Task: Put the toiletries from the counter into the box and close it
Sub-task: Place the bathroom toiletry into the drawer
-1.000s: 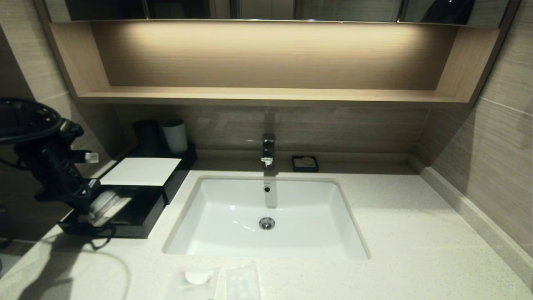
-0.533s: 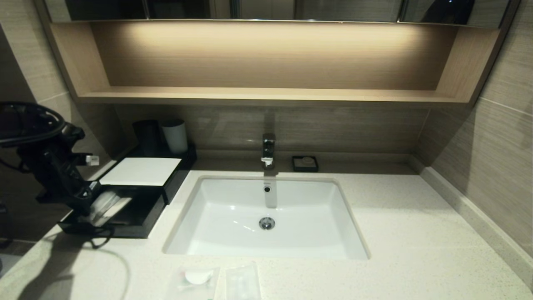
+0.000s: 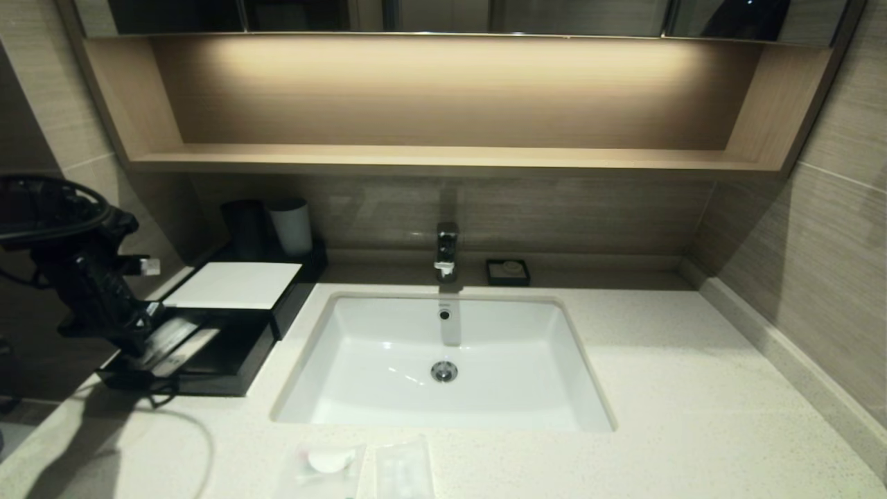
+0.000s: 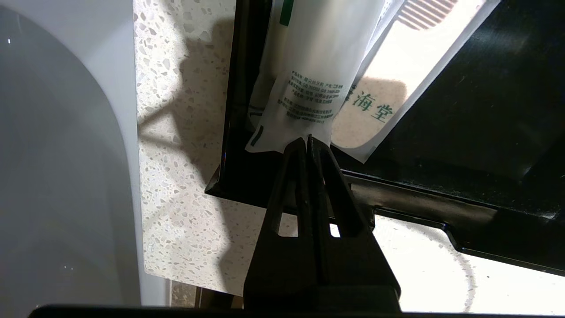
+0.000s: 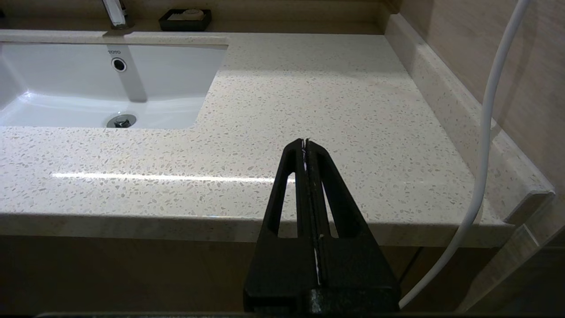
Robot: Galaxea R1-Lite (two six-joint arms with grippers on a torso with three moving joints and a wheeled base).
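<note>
At the bench's [image 3: 624, 388] near edge, the squarish packet with a white disc [image 3: 326, 463] and the small rectangular packet [image 3: 404, 470] are lying side by side. The right end effector [image 5: 305, 142] is hanging pinched together off the front edge. At the far left corner, the left end effector [image 4: 306, 140] is gripping the long thin packet [image 4: 309, 88] over the box's [image 3: 229, 346] pulled-out drawer.
</note>
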